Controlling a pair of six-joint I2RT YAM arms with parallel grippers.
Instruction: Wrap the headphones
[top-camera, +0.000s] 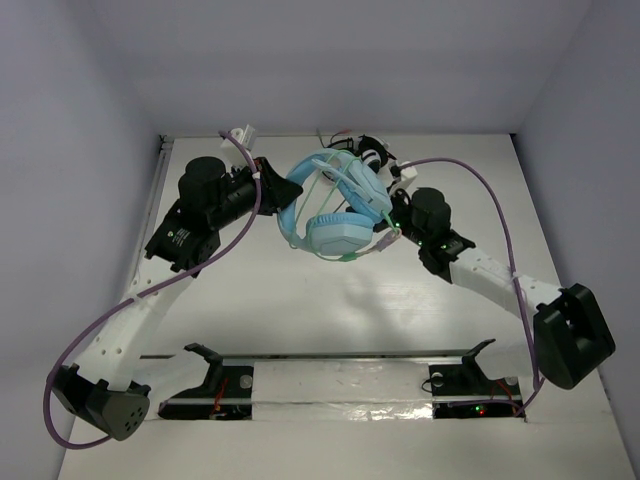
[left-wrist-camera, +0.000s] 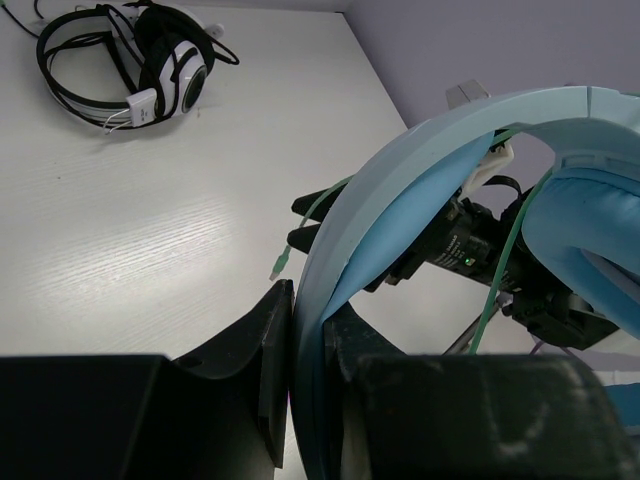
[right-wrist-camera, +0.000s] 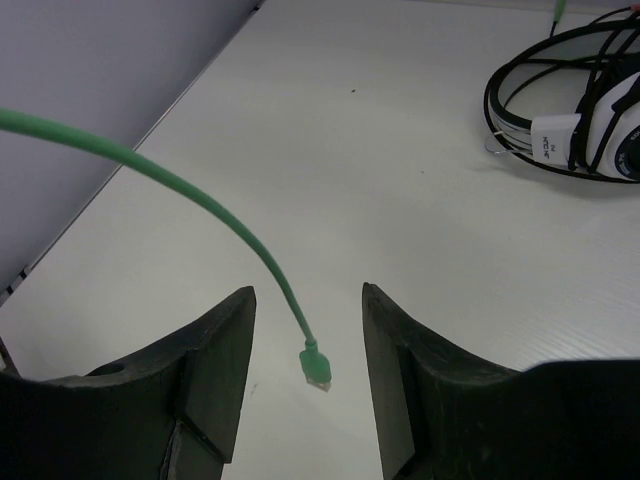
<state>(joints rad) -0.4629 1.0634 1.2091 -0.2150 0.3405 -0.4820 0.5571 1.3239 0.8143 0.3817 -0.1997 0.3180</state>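
Note:
The light blue headphones (top-camera: 335, 205) hang above the table's far middle, earcup (top-camera: 338, 235) toward the front. My left gripper (top-camera: 272, 185) is shut on the headband (left-wrist-camera: 400, 180), which runs between its jaws (left-wrist-camera: 310, 310). The thin green cable (left-wrist-camera: 505, 260) crosses over the headband and the earcup padding (left-wrist-camera: 590, 230). My right gripper (top-camera: 392, 225) is at the headphones' right side. In the right wrist view it (right-wrist-camera: 308, 290) stands open, and the cable (right-wrist-camera: 180, 185) curves down from the left. Its plug (right-wrist-camera: 316, 365) dangles free between the fingers, touching neither.
Smaller black-and-white headphones (top-camera: 370, 155) lie on the white table at the back, also in the left wrist view (left-wrist-camera: 130, 65) and the right wrist view (right-wrist-camera: 575, 100). Purple walls enclose the table on the left, back and right.

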